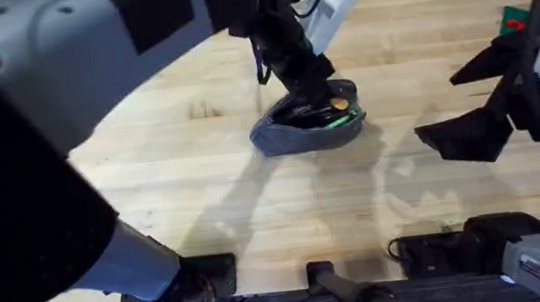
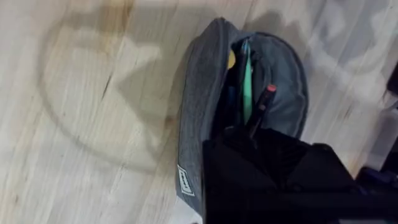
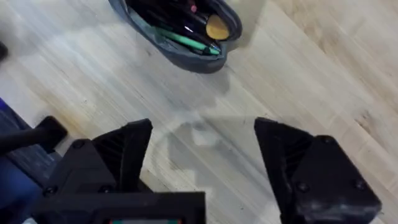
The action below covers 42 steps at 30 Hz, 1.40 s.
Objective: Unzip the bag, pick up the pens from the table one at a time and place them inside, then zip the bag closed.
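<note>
Grey-blue fabric bag (image 1: 306,127) lies open on worktop (image 1: 205,198); soft, light, best pinched at zipper. Left tool (image 1: 319,90) shut; right tool (image 3: 202,162) spread.

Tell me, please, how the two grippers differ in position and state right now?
The left gripper is down at the open bag; the right gripper hangs over bare table, apart from the bag. The right gripper is wide open and empty; the left is shut. Both are black.
</note>
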Each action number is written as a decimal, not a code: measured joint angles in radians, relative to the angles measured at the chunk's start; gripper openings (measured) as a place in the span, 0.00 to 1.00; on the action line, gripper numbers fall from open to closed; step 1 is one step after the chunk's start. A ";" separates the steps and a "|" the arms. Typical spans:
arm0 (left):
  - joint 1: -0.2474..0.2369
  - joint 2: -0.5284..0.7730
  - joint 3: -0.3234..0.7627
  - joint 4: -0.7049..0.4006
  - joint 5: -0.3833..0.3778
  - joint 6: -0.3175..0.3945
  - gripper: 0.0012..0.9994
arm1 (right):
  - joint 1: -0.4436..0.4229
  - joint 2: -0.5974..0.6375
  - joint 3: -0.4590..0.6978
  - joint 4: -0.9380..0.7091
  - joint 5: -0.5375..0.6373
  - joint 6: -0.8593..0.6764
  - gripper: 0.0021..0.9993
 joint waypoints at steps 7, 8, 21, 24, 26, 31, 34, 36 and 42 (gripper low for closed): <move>0.000 0.019 0.000 -0.007 -0.009 0.007 0.22 | 0.000 0.000 0.000 0.000 0.000 0.000 1.00; 0.000 0.019 0.000 -0.009 -0.009 0.008 0.27 | 0.000 0.000 0.000 0.000 0.000 0.000 1.00; -0.004 0.019 0.000 -0.022 -0.006 0.011 1.00 | 0.000 0.000 0.000 0.000 0.000 0.000 1.00; -0.004 0.019 0.000 -0.022 -0.006 0.011 1.00 | 0.000 0.000 0.000 0.000 0.000 0.000 1.00; -0.004 0.019 0.000 -0.022 -0.006 0.011 1.00 | 0.000 0.000 0.000 0.000 0.000 0.000 1.00; -0.004 0.019 0.000 -0.027 -0.006 0.011 1.00 | 0.000 0.000 0.000 0.000 0.000 0.000 1.00; -0.004 0.019 0.001 -0.042 -0.006 0.011 0.99 | 0.000 0.000 0.000 0.000 0.000 0.000 1.00; -0.004 0.019 0.002 -0.059 -0.006 0.011 0.99 | 0.000 0.000 0.000 0.000 0.000 0.000 1.00; -0.004 0.019 0.002 -0.091 -0.007 0.011 0.99 | 0.000 0.000 0.000 0.000 0.000 0.000 1.00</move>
